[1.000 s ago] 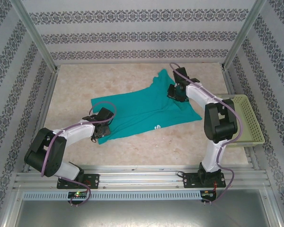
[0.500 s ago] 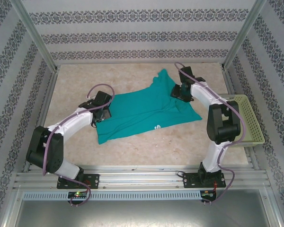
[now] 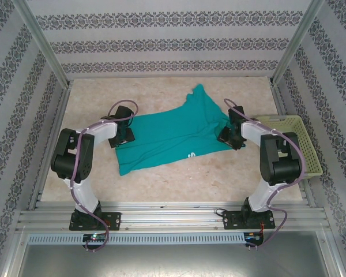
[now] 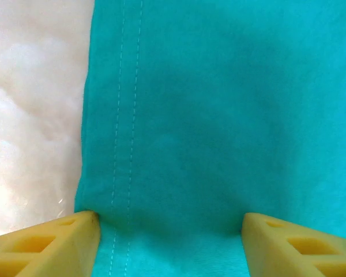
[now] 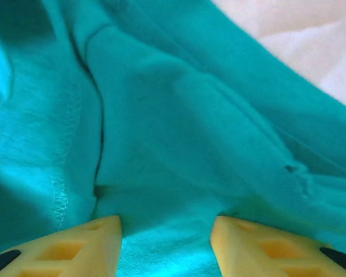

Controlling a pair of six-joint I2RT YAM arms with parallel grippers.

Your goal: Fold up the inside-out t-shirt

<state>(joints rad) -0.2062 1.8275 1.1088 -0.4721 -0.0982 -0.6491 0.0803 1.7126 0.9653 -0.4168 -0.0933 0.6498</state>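
The inside-out t-shirt (image 3: 173,135) lies spread on the table, teal, with a small white tag (image 3: 191,154) near its front edge. My left gripper (image 3: 124,134) is at the shirt's left edge. In the left wrist view it (image 4: 170,245) stands open, its yellow fingers (image 4: 52,245) wide apart on flat cloth beside the stitched hem (image 4: 124,115). My right gripper (image 3: 229,136) is at the shirt's right edge. In the right wrist view it (image 5: 166,248) is open over wrinkled cloth (image 5: 179,133) with a seam to its left. Neither gripper has cloth pinched.
A pale yellow-green basket (image 3: 304,151) sits at the table's right edge, close to the right arm. Patterned walls and metal posts enclose the table. Bare marbled tabletop (image 3: 173,179) lies in front of the shirt and at the far left (image 3: 92,98).
The left gripper moved from the shirt's near-left corner back to its left edge. The right gripper came from the far sleeve area toward the near right edge. Both jaws opened wider.
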